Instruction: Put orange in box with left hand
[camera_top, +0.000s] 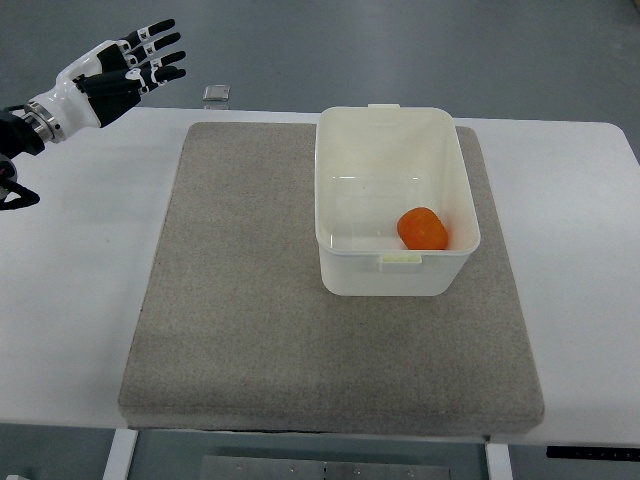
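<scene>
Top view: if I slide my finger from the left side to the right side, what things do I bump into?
Left hand, open → small metal thing on the floor → grey mat → white box → orange inside the box.

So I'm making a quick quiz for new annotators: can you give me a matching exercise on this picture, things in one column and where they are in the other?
Things:
1. orange
2. box
3. left robot hand
4. small grey square object

Places:
A. on the grey mat
B. top left corner, fingers spread, holding nothing
C. inside the box, near its front right corner
D. just beyond the table's far edge

Pairs: 1-C, 2-A, 3-B, 4-D
</scene>
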